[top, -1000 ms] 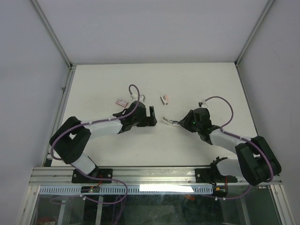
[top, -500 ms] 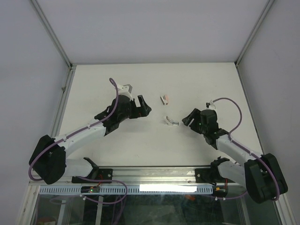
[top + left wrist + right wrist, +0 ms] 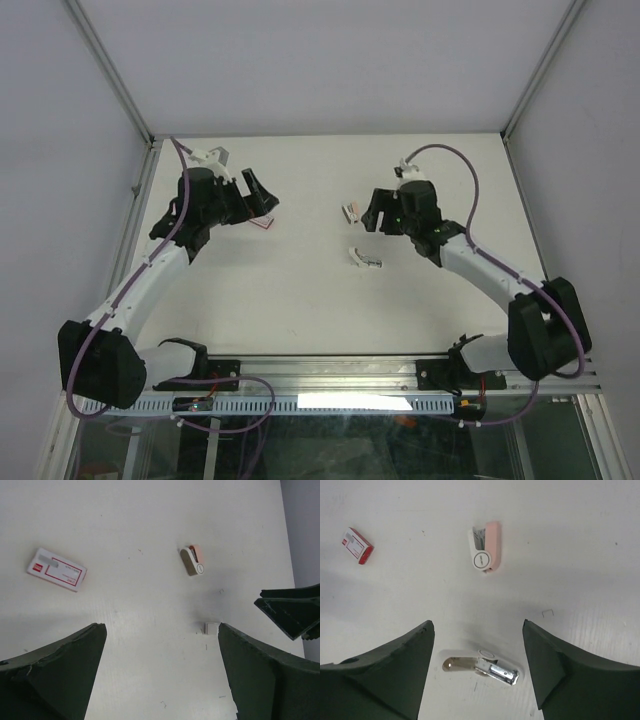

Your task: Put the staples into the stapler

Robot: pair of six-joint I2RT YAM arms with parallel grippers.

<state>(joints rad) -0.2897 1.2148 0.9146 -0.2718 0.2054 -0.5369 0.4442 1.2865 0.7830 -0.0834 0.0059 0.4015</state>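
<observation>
The pink and white stapler (image 3: 485, 552) lies on the table, also seen from above (image 3: 351, 211) and in the left wrist view (image 3: 192, 560). A white and silvery metal piece (image 3: 482, 665) lies apart from it (image 3: 365, 259), below my open right gripper (image 3: 477, 624). That gripper (image 3: 374, 215) hovers just right of the stapler. The red-and-white staple sleeve (image 3: 56, 569) lies at the far left (image 3: 264, 223). My left gripper (image 3: 161, 627) is open and empty, hovering beside the sleeve (image 3: 255, 192). No staple strip shows.
One loose staple (image 3: 547, 612) lies right of the stapler. A small white bit (image 3: 212, 627) shows at my left gripper's right finger. The right gripper's fingers (image 3: 292, 612) show at the right edge of the left wrist view. Enclosure walls stand at the table's far and side edges.
Both arms have swung toward the far side. The left gripper went far-left to the sleeve. The right gripper drew off the white and metal piece, left it lying, and moved up beside the stapler.
</observation>
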